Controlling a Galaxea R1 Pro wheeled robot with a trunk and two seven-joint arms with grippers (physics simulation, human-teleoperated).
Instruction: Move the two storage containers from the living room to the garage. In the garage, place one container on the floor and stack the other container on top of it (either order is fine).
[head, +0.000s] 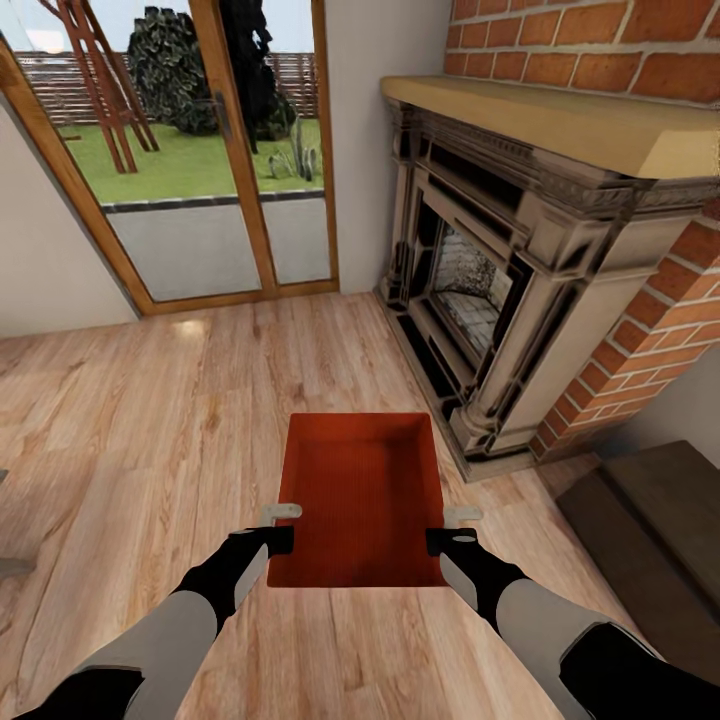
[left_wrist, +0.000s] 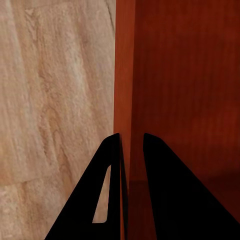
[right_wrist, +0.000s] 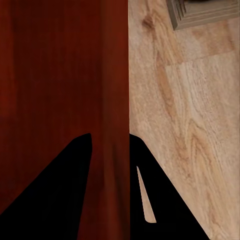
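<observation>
One orange-red open-top storage container (head: 360, 495) sits lengthwise in front of me over the living room's light wood-plank floor (head: 150, 420). My left gripper (head: 283, 525) is shut on its left wall (left_wrist: 124, 75), one finger inside and one outside. My right gripper (head: 450, 528) is shut on its right wall (right_wrist: 117, 75) the same way. In the wrist views the left gripper (left_wrist: 131, 137) and the right gripper (right_wrist: 111, 135) each pinch the thin wall near its near end. I cannot tell whether the bin rests on the planks or hangs above them. The other container and the garage are out of view.
A brick fireplace (head: 500, 280) with a stone surround stands close at the front right. Wood-framed glass doors (head: 200, 150) to a garden lie ahead on the left. A dark low cabinet (head: 660, 520) sits at the right edge. Open plank floor spreads to the left.
</observation>
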